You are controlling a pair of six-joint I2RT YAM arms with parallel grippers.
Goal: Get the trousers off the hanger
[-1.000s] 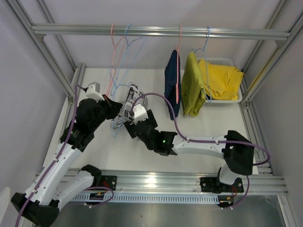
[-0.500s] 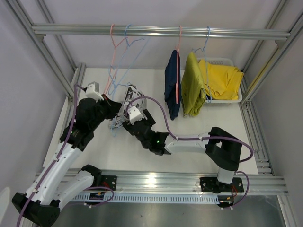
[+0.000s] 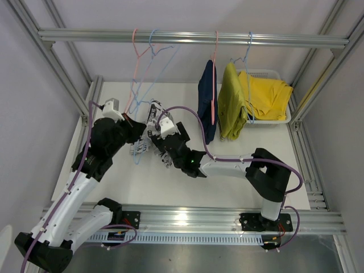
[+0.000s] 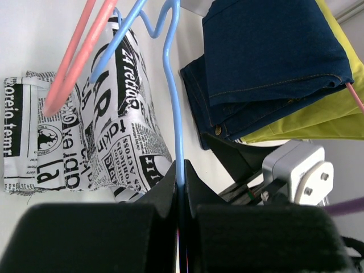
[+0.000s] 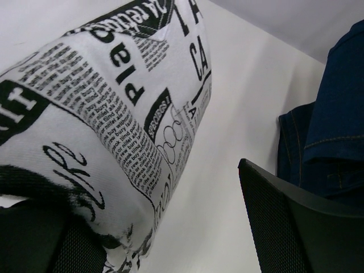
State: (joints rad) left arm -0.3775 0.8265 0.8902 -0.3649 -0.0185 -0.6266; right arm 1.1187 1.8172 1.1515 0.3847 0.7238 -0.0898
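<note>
While the left gripper (image 4: 180, 185) pinches the blue hanger (image 4: 172, 96) tight, the black-and-white trousers (image 4: 108, 136) lie low by the table (image 4: 23, 34), just past that wire. To their right, the right gripper (image 5: 165, 210) is wide open, with the cloth against one jaw. I think the pulling-off step is on; next it should close on the cloth and tug it free.

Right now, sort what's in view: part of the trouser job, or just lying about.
Job: print trousers, gripped blue hanger, navy trousers, olive trousers.
Lying about: empty pink hanger, white basket with yellow trousers.
</note>
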